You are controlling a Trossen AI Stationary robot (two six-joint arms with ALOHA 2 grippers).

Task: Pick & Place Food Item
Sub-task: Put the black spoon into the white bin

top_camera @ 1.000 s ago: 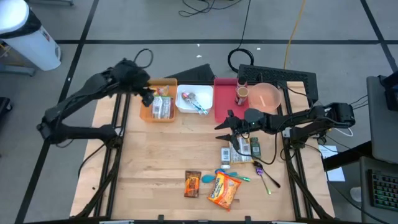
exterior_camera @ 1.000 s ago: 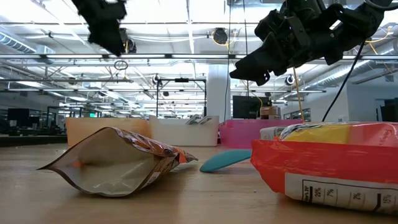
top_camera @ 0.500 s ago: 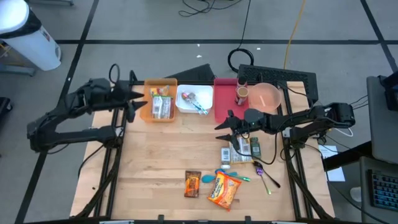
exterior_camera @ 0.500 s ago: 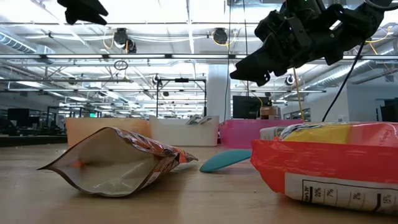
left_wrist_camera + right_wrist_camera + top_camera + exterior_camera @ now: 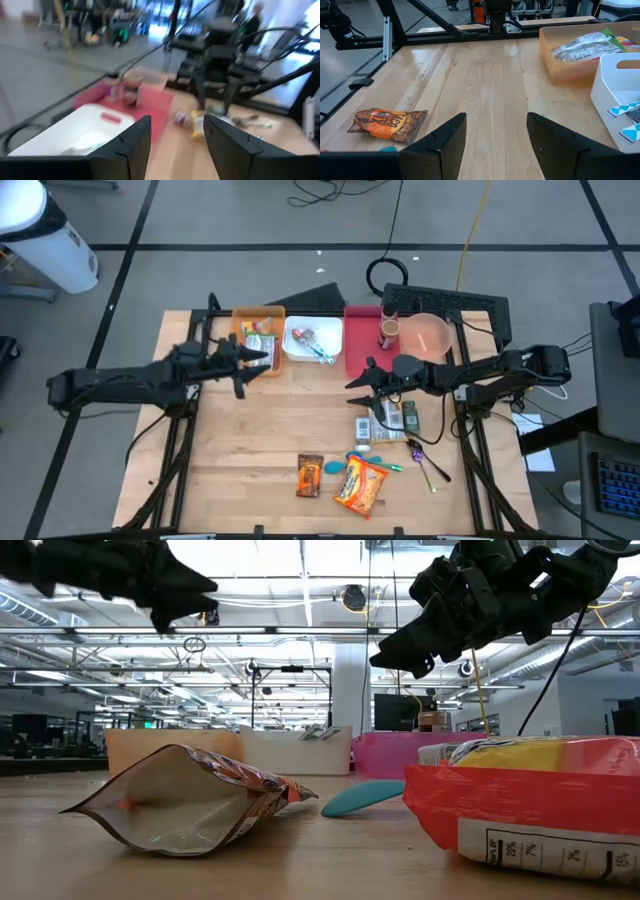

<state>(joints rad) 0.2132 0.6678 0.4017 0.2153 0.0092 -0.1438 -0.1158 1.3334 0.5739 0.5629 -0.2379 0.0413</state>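
An orange snack bag (image 5: 360, 485) and a brown candy packet (image 5: 310, 476) lie flat near the table's front edge; the packet also shows in the right wrist view (image 5: 387, 124). Two small packets (image 5: 385, 420) lie at mid right. An orange bin (image 5: 255, 340) at the far edge holds packets. My left gripper (image 5: 262, 360) hovers open just near of that bin, level and pointing right, with nothing between its fingers (image 5: 177, 125). My right gripper (image 5: 355, 385) hangs open above the table's middle right, above the small packets, also empty (image 5: 496, 122).
A white bin (image 5: 310, 340) with utensils, a pink bin (image 5: 360, 350) with a cup and a pink bowl (image 5: 430, 335) line the far edge. A teal spoon (image 5: 360, 798) and two more spoons (image 5: 425, 460) lie by the snack bag. Bare wood lies at centre and left.
My left arm has drawn back from above the orange bin toward the table's left edge, then swung out again at about the same height. Its gripper has tipped from pointing down to level and stands just near of the bin, its finger gap unchanged.
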